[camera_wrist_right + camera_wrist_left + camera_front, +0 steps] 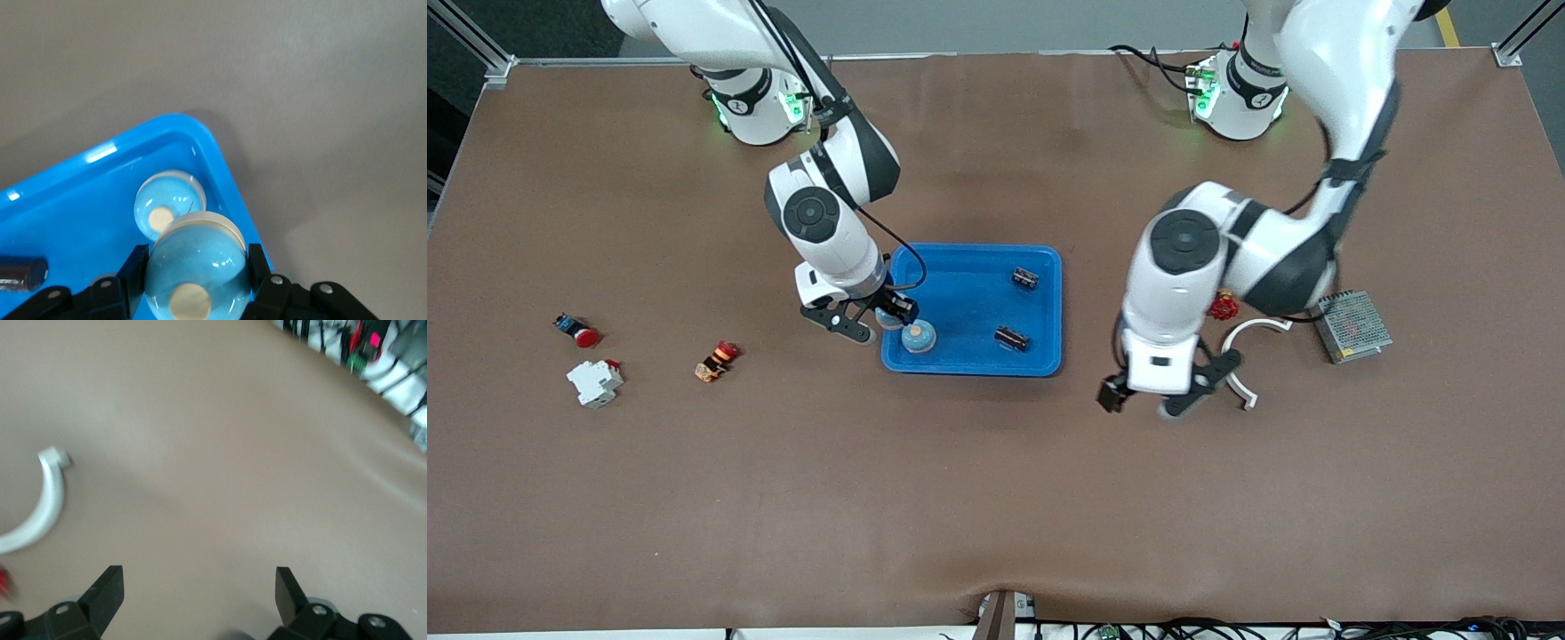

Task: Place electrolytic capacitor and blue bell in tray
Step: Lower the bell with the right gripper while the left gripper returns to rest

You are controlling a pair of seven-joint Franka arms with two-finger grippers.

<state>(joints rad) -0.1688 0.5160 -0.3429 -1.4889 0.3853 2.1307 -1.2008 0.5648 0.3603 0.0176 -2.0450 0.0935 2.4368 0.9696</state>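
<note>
Both arms are clad in glossy white shells with black joint bands and round grey caps, green lights are shown at the bases, black cables are routed alongside, and black fingers (107,593) are fastened with silver screws.

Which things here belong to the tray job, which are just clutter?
Job: tray; two capacitors and one blue bell in it; second bell in right end effector over tray.
Clutter: white clip, power supply, red knob, red button, breaker, orange switch; left end effector moves above table.

High front camera, two wrist close-ups
</note>
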